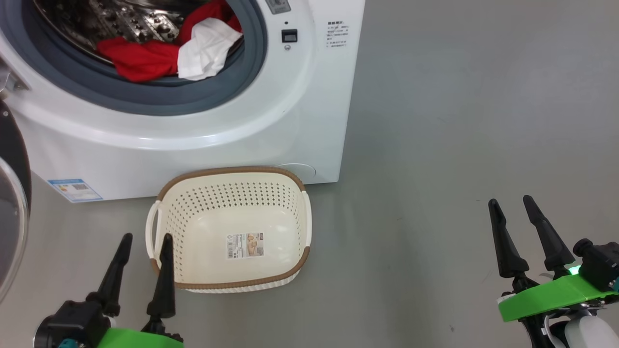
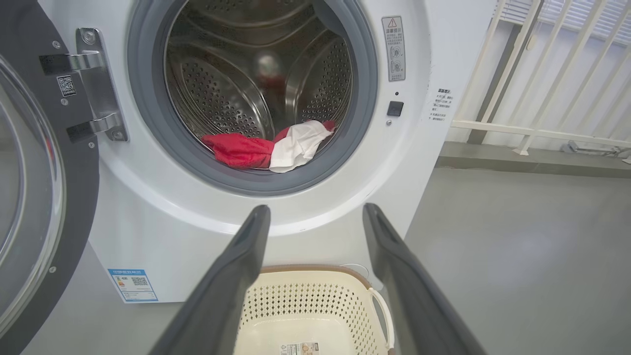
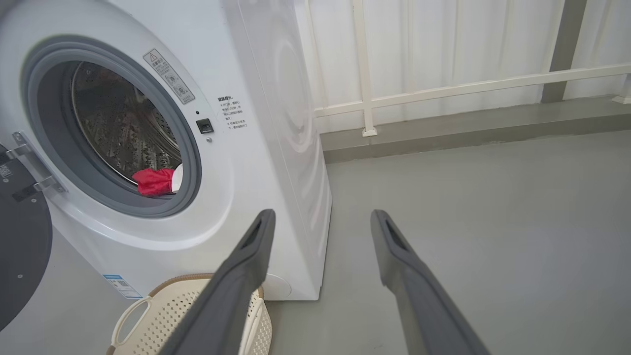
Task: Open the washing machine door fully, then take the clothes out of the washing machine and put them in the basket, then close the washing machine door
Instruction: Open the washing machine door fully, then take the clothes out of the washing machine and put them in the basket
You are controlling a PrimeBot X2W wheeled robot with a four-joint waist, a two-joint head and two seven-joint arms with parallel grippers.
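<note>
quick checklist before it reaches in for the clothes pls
1. Washing machine door clear of the opening: ok, it is swung out to the left on its hinge.
2. Door at its full swing: cannot tell.
3. Clothes within reach: ok, the red and white bundle lies at the drum's front lip.
4. Basket ready: ok, it holds no clothes and sits on the floor just in front of the washing machine.
5. Left end effector free: ok, open and holding nothing.
6. Right end effector free: ok, open and holding nothing.
</note>
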